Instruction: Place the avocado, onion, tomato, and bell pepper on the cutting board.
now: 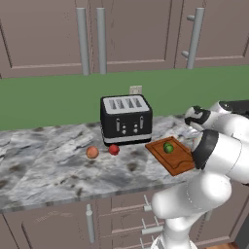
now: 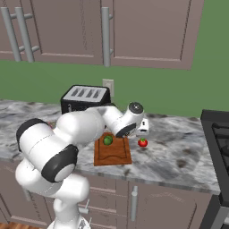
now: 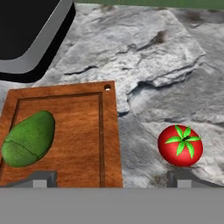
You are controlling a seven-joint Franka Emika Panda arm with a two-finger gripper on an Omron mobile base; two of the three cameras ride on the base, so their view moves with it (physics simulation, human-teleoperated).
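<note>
Pincer: standing wide open and holding nothing; it is hovering over the right edge of the board, one tip above the wood and the other just in front of the red fruit.
Arm: reaching forward from the base and bending over the front of the table.
Cutting board: lying flat on the marbled table, near its front edge, to the right of the toaster.
Avocado: resting on the cutting board, on its side, inside the grooved border and toward the toaster end.
Red fruit with a green star top: sitting on the table just right of the cutting board, apart from it; it is the tomato.
Onion: sitting on the table left of the cutting board, well apart from it, in front of the toaster's left corner.
Bell pepper: sitting just right of the onion, close to the toaster's front, off the cutting board.
Toaster: black, four slots, standing behind the onion and bell pepper, toward the wall.
Stove: showing at the far right end of the table.
Wall: green, with a socket behind the toaster and cupboards hanging above.
</note>
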